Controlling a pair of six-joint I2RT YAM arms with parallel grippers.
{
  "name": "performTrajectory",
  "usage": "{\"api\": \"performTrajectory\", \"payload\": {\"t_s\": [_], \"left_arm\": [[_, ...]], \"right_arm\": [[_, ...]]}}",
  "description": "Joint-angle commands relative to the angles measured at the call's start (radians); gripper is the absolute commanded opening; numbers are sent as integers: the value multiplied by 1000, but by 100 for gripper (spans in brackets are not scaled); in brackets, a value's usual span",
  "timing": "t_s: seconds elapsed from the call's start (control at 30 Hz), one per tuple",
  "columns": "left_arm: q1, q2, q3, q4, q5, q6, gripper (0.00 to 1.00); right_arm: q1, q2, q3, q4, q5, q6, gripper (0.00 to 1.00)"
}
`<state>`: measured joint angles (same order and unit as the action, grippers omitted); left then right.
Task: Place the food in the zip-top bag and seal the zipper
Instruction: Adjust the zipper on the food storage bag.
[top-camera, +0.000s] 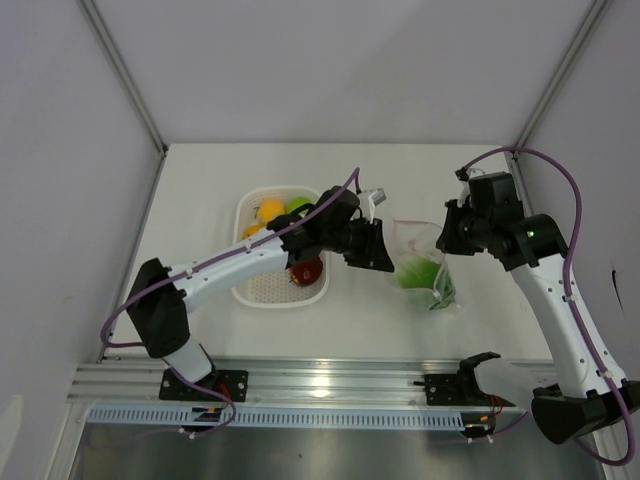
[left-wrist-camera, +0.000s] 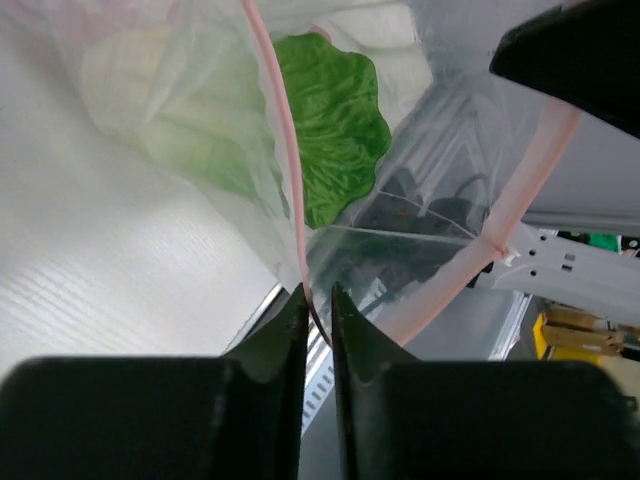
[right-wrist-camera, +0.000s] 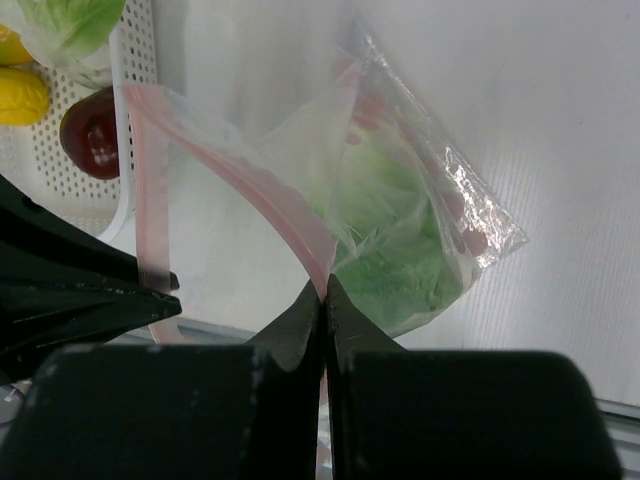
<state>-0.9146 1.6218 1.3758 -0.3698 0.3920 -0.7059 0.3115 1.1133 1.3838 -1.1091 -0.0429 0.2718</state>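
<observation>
The clear zip-top bag (top-camera: 428, 262) hangs between my two grippers with its mouth spread, and a green lettuce (right-wrist-camera: 400, 250) lies inside it. In the left wrist view my left gripper (left-wrist-camera: 318, 296) is closed to a narrow slit on the pink zipper (left-wrist-camera: 285, 150) at one side of the mouth. The right gripper (right-wrist-camera: 324, 285) is shut on the zipper (right-wrist-camera: 290, 215) at the other side. More food sits in the white basket (top-camera: 262, 290): a dark red apple (top-camera: 308, 270), two yellow fruits and a second lettuce (right-wrist-camera: 70, 25).
My left arm (top-camera: 250, 260) lies across the basket and hides part of it. A metal rail (top-camera: 320, 380) runs along the table's near edge. Grey walls (top-camera: 90, 180) close in the table on the left, back and right.
</observation>
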Motion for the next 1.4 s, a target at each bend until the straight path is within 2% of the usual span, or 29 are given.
{"api": "performTrajectory", "payload": {"t_s": [0.0,0.07,0.13,0.23,0.27,0.37,0.53,0.63,0.8,0.87,0.93,1.07,1.13,1.23,1.37], "left_arm": [[-6,33,67,5,-5,-1,14],[-6,52,98,-4,-4,9,1],[-4,64,147,-26,-1,17,1],[-4,88,204,-52,-7,43,1],[-4,92,210,-60,-2,51,0],[-4,90,226,-66,-7,62,1],[-4,93,256,-101,-10,94,1],[-4,89,263,-103,-7,95,1],[-4,70,203,-60,8,80,1],[-4,61,195,-47,21,75,1],[-4,53,181,-44,21,77,1],[-3,36,183,-53,15,92,1],[-3,33,178,-55,13,100,1],[-3,35,181,-57,18,103,1],[-3,33,180,-54,24,108,0]], "right_arm": [[6,-10,12,22,-9,6,0],[5,-10,-2,22,-11,6,1],[6,-4,-8,17,-12,3,5],[6,17,-6,-9,-17,-12,19],[5,25,-5,-14,-17,-16,27],[8,46,-2,-38,3,-28,38],[8,68,-5,-34,23,-23,41],[9,80,-9,-21,49,-19,33],[6,124,-3,-5,110,-17,32],[3,129,-8,9,115,-19,36],[1,138,-14,31,103,-23,49],[-23,163,-14,51,61,-45,56],[-43,180,-11,60,13,-58,53],[-51,191,-8,64,-52,-66,40],[-52,204,-19,83,-138,-79,30]]}}
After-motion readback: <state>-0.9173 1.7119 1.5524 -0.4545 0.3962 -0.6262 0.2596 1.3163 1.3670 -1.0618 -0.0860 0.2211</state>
